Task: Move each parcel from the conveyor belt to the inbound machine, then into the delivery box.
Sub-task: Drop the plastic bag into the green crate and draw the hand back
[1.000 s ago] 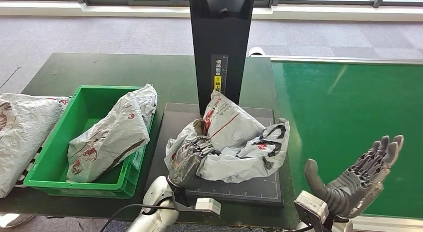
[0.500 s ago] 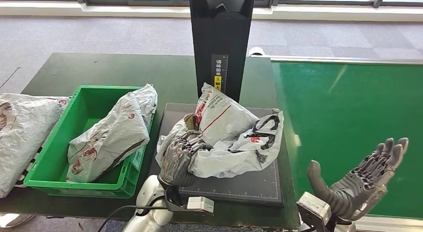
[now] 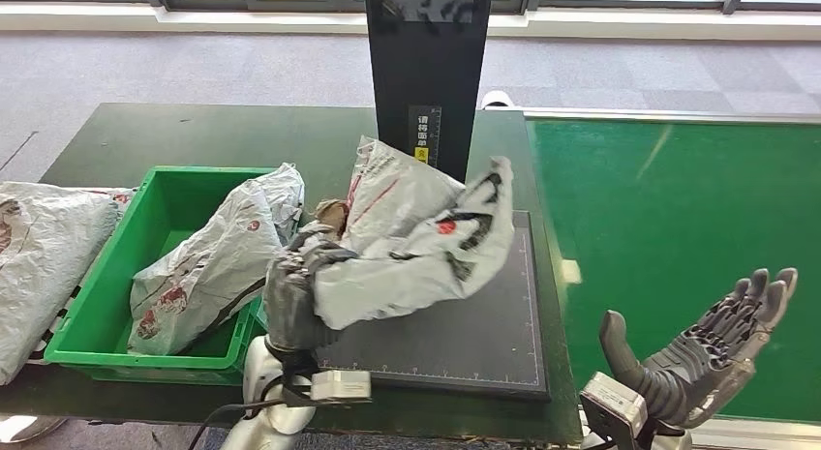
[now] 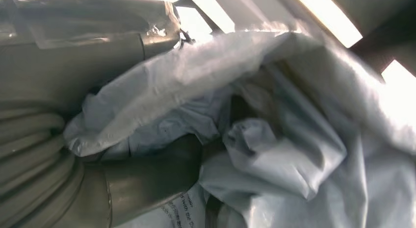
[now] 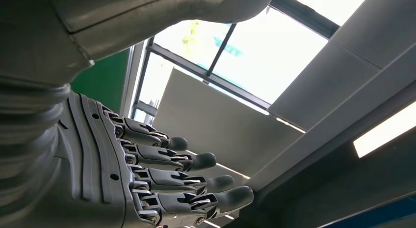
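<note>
Head view: the left hand is gripping a crumpled grey parcel, holding it above the black inbound machine, beside the green delivery box. The right hand is hovering spread over the conveyor belt. Left wrist view: plastic is bunching against the thumb. Right wrist view: fingers are splaying, holding nothing.

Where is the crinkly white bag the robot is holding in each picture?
Head view: parcel in the middle, lifted above the black scanner plate.
Left wrist view: parcel crumpled close across the picture.
Right wrist view: not in it.
Shared landmark: the left hand gripping it.
</note>
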Robot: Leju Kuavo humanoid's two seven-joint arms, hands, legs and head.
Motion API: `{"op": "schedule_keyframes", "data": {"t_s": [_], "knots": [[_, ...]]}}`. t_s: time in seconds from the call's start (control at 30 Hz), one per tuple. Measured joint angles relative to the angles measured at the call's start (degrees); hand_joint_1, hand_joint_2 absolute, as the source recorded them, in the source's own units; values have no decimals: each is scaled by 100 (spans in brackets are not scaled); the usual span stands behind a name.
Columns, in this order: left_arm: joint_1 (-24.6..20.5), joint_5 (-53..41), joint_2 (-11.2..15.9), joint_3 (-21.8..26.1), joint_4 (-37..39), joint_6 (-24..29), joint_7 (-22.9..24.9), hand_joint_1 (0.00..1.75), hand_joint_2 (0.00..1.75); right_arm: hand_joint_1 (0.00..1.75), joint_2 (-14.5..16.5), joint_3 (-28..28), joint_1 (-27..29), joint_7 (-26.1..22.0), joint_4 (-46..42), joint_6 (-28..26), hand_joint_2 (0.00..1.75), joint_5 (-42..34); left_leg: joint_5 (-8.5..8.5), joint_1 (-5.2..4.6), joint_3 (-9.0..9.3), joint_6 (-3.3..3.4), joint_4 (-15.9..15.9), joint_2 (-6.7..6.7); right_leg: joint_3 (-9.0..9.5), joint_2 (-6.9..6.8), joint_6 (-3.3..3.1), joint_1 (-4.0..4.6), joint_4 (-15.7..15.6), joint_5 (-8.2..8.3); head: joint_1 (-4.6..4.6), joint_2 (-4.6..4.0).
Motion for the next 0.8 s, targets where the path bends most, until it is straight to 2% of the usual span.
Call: {"op": "schedule_keyframes", "data": {"t_s": [0.1, 0.23, 0.37, 0.47, 0.57, 0.8], "knots": [[20, 1051, 134, 3, -480, -131, -10, 175, 175, 0, -1, 0, -1, 0, 0, 0, 175, -10, 0, 0, 0, 0, 0, 0, 0, 0, -1, 2, 0, -1, -2, 0], [35, 1223, 188, 5, -607, -190, -10, 175, 175, 0, -2, 0, -1, 0, 0, 0, 175, -21, 0, 0, 0, 0, 0, 0, 0, -1, -2, 4, 0, -1, -1, 0], [122, 2624, 632, 127, -2199, -646, -12, 175, 175, 0, -2, 0, -12, 2, 2, 0, 175, -90, 1, 6, -2, -1, -1, -3, 3, -6, -5, 6, 0, -4, -1, 0], [174, 2584, 705, 223, -2645, -454, -12, 175, 175, 0, -2, -1, -15, 2, 2, 0, 175, -77, 0, 5, -2, -1, -1, -3, 3, -7, -5, 3, 0, -4, -1, 0], [200, 2430, 749, 245, -2787, -96, -12, 175, 175, 0, -2, -7, -17, 1, 3, 0, 175, -45, 0, 4, -1, 0, 0, -3, 4, -7, -5, 3, -1, -4, 0, 0], [207, 2592, 810, 345, -3061, 353, -12, 175, 175, 0, 10, -86, -54, 1, 9, 0, 175, 14, 0, 4, 2, -1, 0, -6, 5, -6, -5, 3, -1, -3, 0, 0]]}}
